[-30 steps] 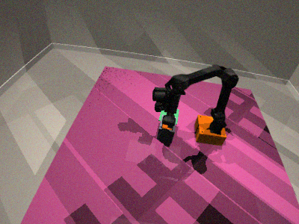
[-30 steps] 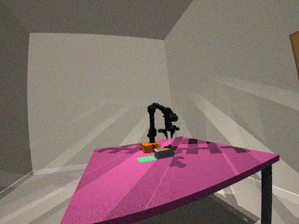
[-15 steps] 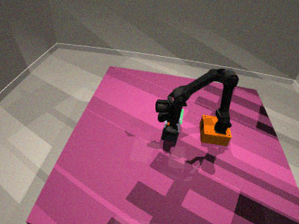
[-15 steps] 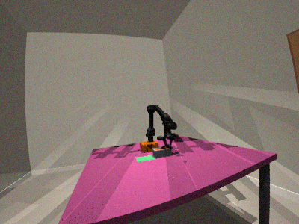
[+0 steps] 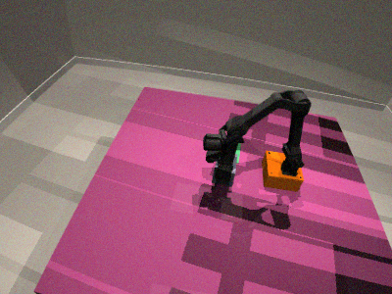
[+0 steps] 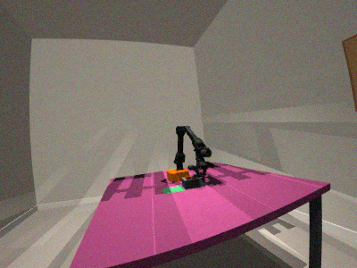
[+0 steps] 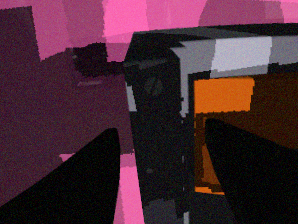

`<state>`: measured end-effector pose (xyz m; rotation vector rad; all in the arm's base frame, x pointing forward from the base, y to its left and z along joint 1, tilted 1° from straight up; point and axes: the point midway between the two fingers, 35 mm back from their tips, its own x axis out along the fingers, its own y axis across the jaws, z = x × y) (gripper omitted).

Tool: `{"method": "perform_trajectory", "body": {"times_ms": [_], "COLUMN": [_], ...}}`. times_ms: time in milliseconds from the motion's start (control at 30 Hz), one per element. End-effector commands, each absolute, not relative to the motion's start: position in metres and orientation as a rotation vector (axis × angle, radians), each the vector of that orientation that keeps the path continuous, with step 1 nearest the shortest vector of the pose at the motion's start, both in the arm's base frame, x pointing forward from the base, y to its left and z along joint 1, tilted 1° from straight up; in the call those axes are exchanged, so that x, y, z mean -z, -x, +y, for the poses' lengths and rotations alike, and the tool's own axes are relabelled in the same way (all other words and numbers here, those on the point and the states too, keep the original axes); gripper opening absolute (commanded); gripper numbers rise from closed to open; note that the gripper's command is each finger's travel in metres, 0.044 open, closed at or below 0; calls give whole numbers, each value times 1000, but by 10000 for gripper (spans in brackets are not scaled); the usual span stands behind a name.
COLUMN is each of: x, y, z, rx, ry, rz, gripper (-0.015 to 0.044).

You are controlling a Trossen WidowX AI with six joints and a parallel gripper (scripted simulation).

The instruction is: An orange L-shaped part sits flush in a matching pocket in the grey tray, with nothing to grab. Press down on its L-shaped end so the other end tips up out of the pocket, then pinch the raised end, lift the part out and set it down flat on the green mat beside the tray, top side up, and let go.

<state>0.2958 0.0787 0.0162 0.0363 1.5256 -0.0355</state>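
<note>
Across the middle of the top view spreads the magenta desk (image 5: 147,206), crossed by lighter and darker bands. On its right part stands the black arm (image 5: 260,115), rising from an orange base block (image 5: 280,172) and bending over toward the centre of the frame. Its jaws point straight down, low over the grey tray (image 7: 233,52), which the arm mostly covers in the top view. A narrow strip of the green mat (image 6: 174,189) shows just beside the tray, on its left in the exterior view. In the wrist view the tray fills the right half, and the orange L-shaped part (image 7: 222,95) lies inside its pocket. The jaws are partly open, less than halfway, and they hold nothing; both dark fingers frame the lower corners.
</note>
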Motion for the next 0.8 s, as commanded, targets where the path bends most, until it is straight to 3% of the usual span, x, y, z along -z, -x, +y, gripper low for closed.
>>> {"method": "perform_trajectory", "body": {"times_ms": [0,767], "x": [-7,2], "y": [-294,-294], "z": [78,78], "rx": [39,39], "ry": [-37,-37], "rz": [1539,1539], "gripper": [180,180]}}
